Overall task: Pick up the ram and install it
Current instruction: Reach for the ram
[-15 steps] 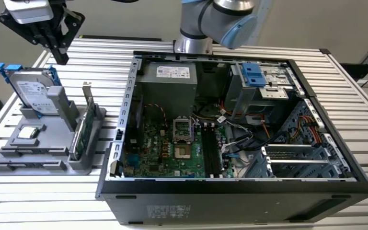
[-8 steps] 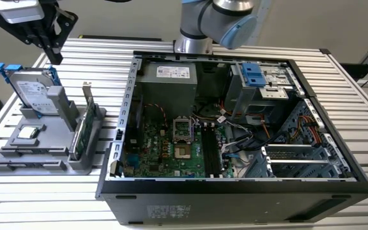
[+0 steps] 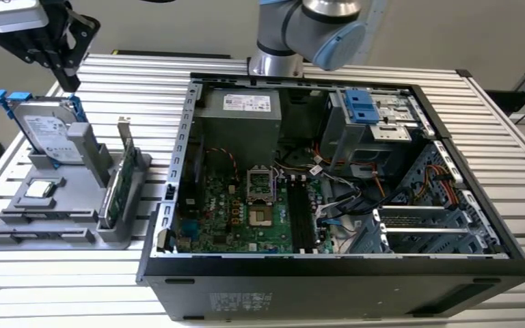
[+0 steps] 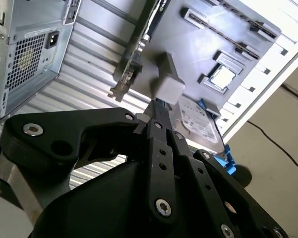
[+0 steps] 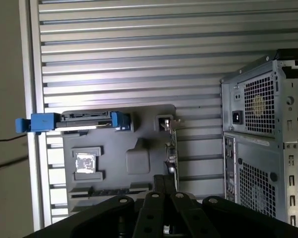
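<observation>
My black gripper [image 3: 69,83] hangs shut and holds nothing, high above the back corner of the grey parts holder [image 3: 62,205] at the exterior view's left. Its fingers [image 4: 158,115] press together, and in the first wrist view the gripper [image 5: 164,179] points down at the holder [image 5: 139,163]. A thin dark strip, which looks like the ram [image 3: 39,214], lies in a long slot at the holder's front, and that ram slot [image 5: 111,190] sits far below the fingers. The open computer case [image 3: 335,178] stands to the exterior view's right, with its black memory slots [image 3: 299,212] beside the processor socket.
The holder also carries a silver hard drive [image 3: 48,130] with blue rails, a green expansion card [image 3: 121,178] standing on edge, and a small square chip [image 3: 42,190]. The arm's base [image 3: 281,41] rises behind the case. Everything rests on a ribbed metal table [image 3: 508,137].
</observation>
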`<action>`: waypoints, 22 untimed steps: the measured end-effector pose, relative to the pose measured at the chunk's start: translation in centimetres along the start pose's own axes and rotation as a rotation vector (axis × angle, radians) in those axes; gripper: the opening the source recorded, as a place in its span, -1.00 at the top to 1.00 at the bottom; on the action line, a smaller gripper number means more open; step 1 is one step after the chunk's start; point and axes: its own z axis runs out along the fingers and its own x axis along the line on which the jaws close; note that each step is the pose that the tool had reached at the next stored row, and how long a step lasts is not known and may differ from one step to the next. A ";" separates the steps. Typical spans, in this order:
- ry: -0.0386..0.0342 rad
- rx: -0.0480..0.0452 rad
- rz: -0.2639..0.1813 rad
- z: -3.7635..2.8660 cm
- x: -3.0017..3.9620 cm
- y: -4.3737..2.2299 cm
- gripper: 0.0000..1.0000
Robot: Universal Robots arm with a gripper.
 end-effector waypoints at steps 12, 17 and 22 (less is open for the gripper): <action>0.0000 0.0000 0.000 -0.03 1.92 -0.14 1.00; -0.0001 -0.0001 0.000 -0.04 2.73 -0.19 1.00; 0.0000 0.0000 -0.001 -0.06 3.50 -0.25 1.00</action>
